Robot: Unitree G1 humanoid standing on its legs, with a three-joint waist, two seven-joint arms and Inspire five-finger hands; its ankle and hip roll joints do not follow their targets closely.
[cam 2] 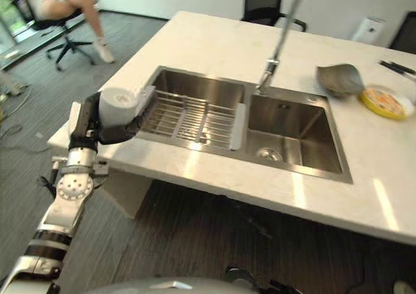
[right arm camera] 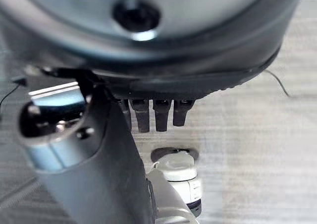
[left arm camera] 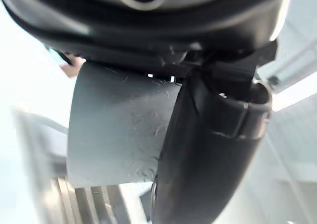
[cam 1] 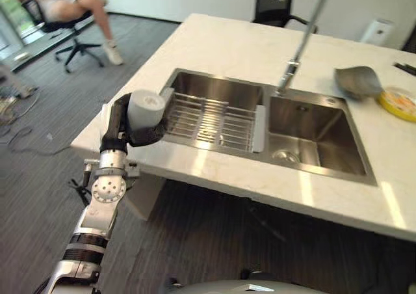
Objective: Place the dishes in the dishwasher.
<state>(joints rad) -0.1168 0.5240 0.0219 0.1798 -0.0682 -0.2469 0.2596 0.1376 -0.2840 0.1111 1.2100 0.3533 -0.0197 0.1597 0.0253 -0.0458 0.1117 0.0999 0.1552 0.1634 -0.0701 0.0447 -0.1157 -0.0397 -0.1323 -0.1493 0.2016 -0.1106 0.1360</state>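
White cup (cam 1: 145, 109) — upside down, base up, clasped in the left hand (cam 1: 127, 133), fingers (left arm camera: 208, 154) curled round its side, off the pale surface's (cam 1: 214, 43) near-left corner beside the sink rack (cam 1: 209, 120). Right hand (right arm camera: 148, 110): fingers straight, empty. Advice — keep the cup level and the clasp firm during carry.

A wire rack (cam 1: 211, 120) sits in the left basin of the double steel sink (cam 1: 312, 141), set in the marble bench (cam 1: 227, 43); a grey bowl (cam 1: 357, 80) lies behind it to the right.
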